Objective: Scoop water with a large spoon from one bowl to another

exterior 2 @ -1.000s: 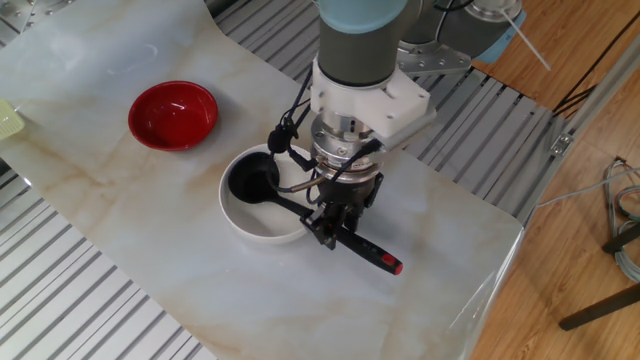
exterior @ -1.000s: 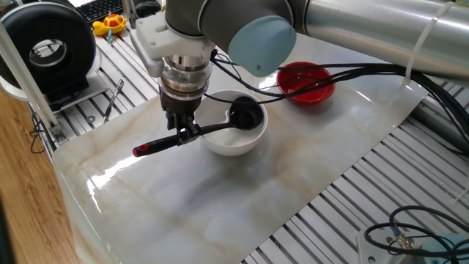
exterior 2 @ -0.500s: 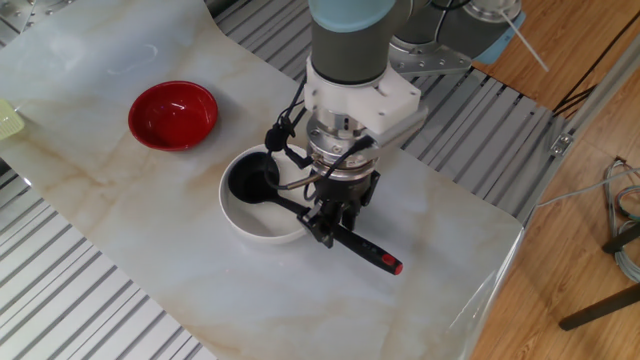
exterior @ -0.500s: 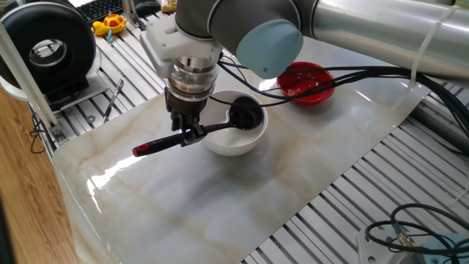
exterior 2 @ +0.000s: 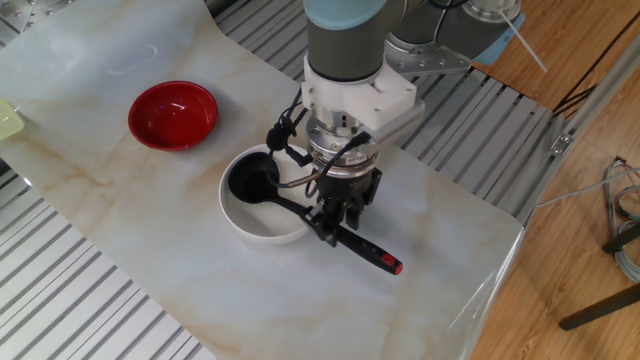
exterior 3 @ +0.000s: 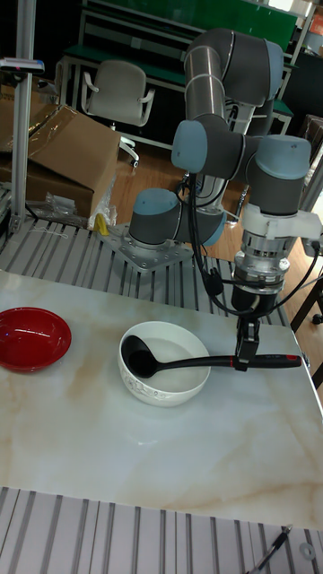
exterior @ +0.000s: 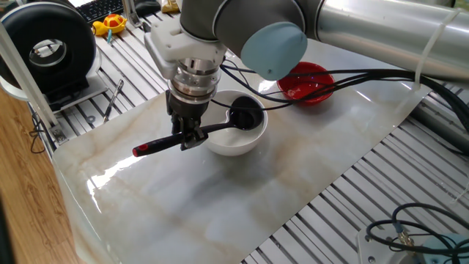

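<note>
Marble-look tabletop (exterior: pixel 242 191) | one fixed view: gripper (exterior: pixel 187 138) clamped on large spoon (exterior: pixel 198 133), scoop in white bowl (exterior: pixel 233 141) | other fixed view: red bowl (exterior 2: pixel 172 115) well apart | tall fixed view: handle level; tilting risks spilling water.

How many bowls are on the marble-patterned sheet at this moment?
2. The white bowl sits mid-sheet beside the end effector, with the ladle scoop inside it. The red bowl stands apart, nearer the sheet's far corner. No others visible.

large spoon (exterior 2: pixel 300 212) scoop in the bowl (exterior 2: pixel 243 221); smaller bowl (exterior 2: pixel 172 115) apart, both on table (exterior 2: pixel 120 230)
</note>
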`<control>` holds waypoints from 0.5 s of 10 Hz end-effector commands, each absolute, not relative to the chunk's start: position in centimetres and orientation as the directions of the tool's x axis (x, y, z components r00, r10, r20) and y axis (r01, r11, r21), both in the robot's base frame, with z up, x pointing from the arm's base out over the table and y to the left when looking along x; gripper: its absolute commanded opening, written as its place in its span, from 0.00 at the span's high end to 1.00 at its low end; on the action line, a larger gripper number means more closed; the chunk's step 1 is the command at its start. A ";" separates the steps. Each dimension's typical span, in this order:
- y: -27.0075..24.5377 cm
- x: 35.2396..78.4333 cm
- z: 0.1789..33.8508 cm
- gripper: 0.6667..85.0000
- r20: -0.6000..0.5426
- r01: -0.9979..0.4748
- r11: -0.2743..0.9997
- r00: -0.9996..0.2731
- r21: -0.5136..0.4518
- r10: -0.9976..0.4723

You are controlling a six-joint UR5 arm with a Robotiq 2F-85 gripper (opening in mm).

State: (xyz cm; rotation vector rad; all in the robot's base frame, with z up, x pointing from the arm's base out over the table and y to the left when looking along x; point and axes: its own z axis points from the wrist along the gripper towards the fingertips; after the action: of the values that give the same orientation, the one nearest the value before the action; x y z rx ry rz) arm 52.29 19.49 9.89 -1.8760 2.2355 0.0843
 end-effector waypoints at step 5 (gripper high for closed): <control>20.9 52.3 10.2 0.49 -0.260 -0.975 0.206 -0.177 -0.088 -0.949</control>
State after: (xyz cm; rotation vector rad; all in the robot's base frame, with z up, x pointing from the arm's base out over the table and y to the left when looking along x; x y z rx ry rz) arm 52.12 20.36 9.93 -1.8480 2.2298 0.1196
